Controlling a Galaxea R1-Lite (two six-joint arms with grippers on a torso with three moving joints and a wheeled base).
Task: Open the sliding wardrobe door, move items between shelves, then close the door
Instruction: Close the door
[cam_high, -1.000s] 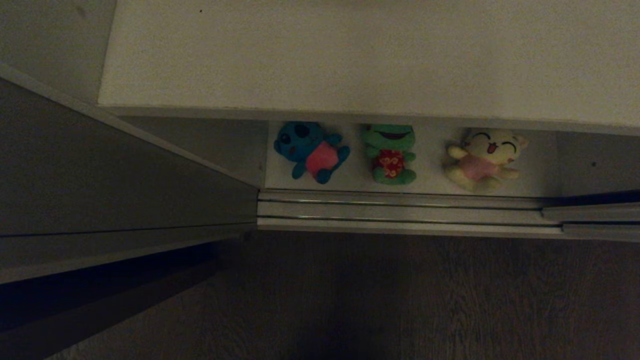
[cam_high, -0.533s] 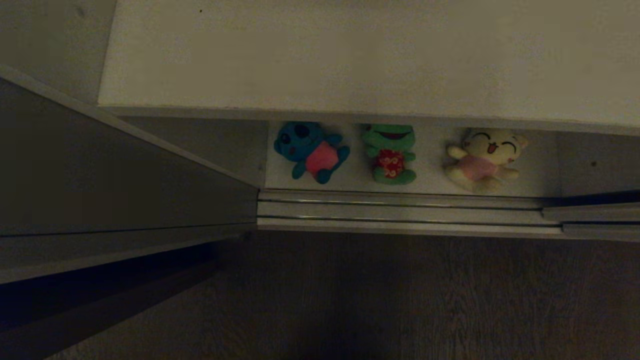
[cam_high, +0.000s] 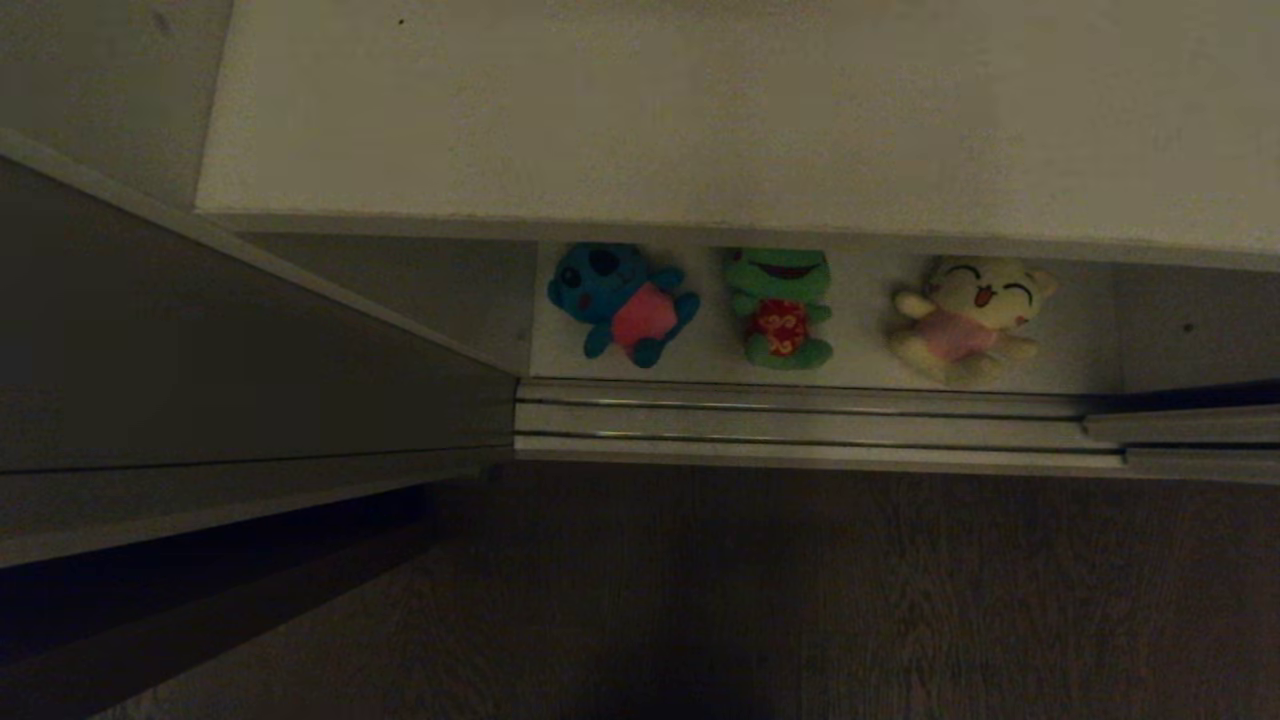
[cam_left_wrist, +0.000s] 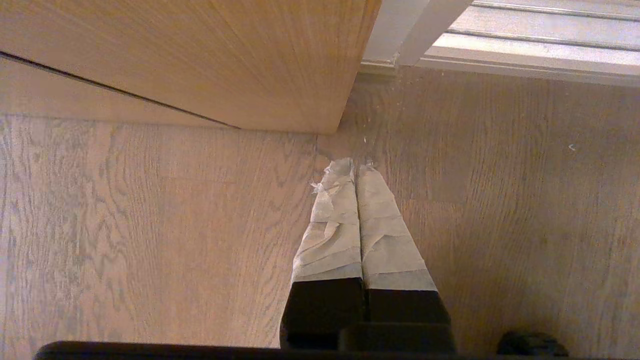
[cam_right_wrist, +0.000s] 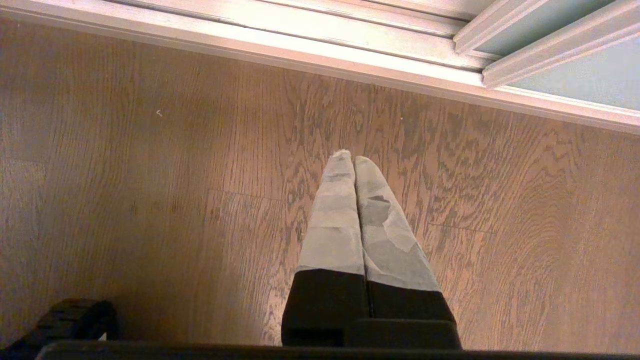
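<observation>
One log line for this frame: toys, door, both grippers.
toys: blue plush, frog, yellow plush on lower shelf | door: open | left gripper: shut, empty | right gripper: shut, empty

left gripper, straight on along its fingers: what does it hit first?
Most likely the bare wooden floor: the shut left gripper points down at it, nothing between. The brown wooden panel and silver floor rails lie beyond the tips; depth is unclear.

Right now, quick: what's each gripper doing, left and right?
Left gripper: closed, holding nothing, over the wooden floor.
Right gripper: closed, holding nothing, over the same floor.
</observation>
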